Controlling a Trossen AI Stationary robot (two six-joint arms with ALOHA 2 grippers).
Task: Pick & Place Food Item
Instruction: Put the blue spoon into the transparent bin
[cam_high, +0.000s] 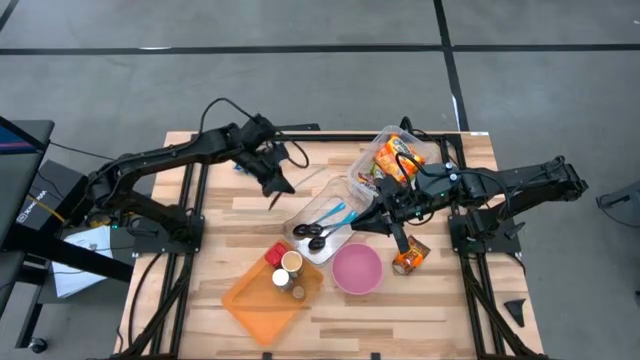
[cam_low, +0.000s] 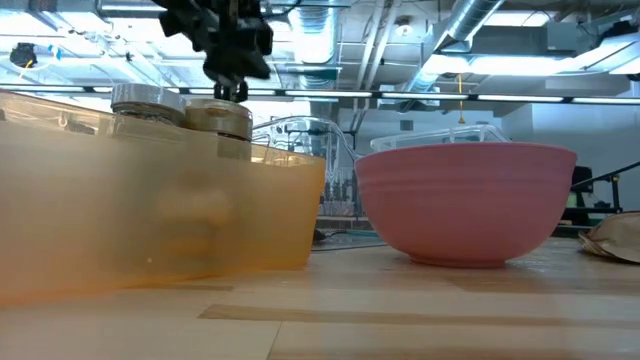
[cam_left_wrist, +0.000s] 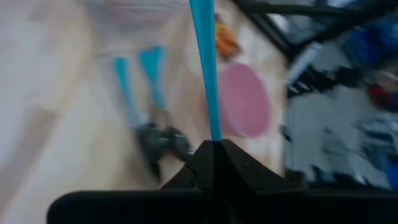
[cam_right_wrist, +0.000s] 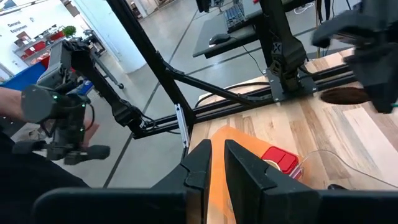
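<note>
My left gripper (cam_high: 276, 188) hangs over the table's left middle, left of the clear tray (cam_high: 300, 222) that holds the spoons (cam_high: 322, 228). It is shut on a thin blue strip (cam_left_wrist: 205, 68); what the strip is I cannot tell. My right gripper (cam_high: 398, 238) is between the clear tub of snack packets (cam_high: 397, 160) and an orange-brown food packet (cam_high: 410, 258) that lies on the table beside the pink bowl (cam_high: 357, 268). Its fingers stand a narrow gap apart (cam_right_wrist: 217, 163) with nothing between them. My left gripper pinches one end of the thin blue strip (cam_left_wrist: 214, 135) between its two fingertips. The strip runs out sideways from the fingertips, across the fingers, clear of the table. The rest of the contact is hidden by the fingers.
An orange tray (cam_high: 262, 300) with small jars (cam_high: 290, 264) and a red item (cam_high: 275, 255) sits at the near left. In the low view it (cam_low: 150, 210) and the pink bowl (cam_low: 465, 200) fill the foreground. A person's hand (cam_right_wrist: 87, 134) shows beyond the table.
</note>
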